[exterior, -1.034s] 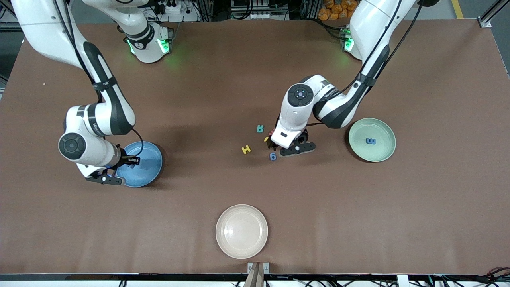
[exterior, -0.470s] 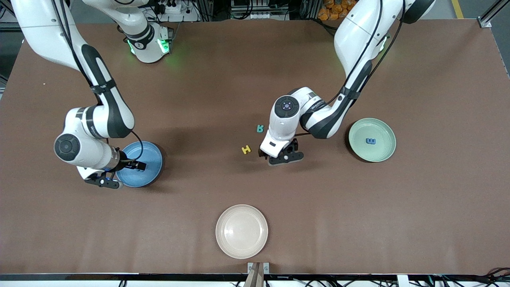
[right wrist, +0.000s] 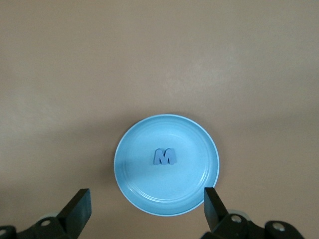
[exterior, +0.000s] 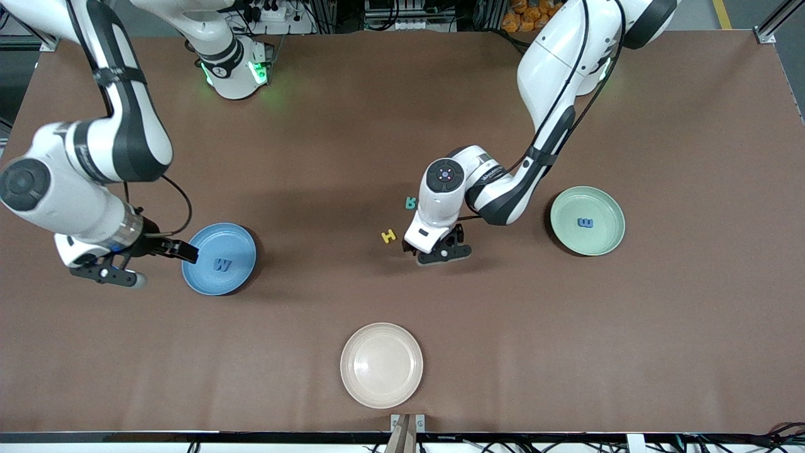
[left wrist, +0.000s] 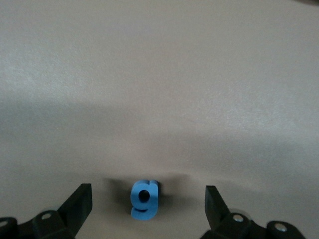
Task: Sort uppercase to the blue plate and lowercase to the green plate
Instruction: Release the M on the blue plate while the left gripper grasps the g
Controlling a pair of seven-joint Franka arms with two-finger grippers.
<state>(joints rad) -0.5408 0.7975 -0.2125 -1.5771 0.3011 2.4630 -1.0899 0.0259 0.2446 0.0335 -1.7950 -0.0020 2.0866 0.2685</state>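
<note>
- left gripper (left wrist: pixel 144 211) spread wide over the blue g (left wrist: pixel 144 198); centre it, drop straight, pinch its flat sides
- right gripper (right wrist: pixel 144 211) open, empty, above the blue plate (right wrist: pixel 199 169); hold clear

both arms reach out, left hand (left wrist: pixel 144 206) and right hand (right wrist: pixel 147 209) spread wide.

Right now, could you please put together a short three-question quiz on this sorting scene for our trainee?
1. True or false: the blue M lies on the blue plate.
2. Which letter sits between the open fingers of the left tool? A) yellow H B) blue g C) teal R
3. Fill in: the blue m lies on the ____ plate.

Key: 1 true. 2 B, the blue g; the yellow H and teal R lie on the table beside that tool. 3 green. The right tool is open, high above the blue plate.
</note>
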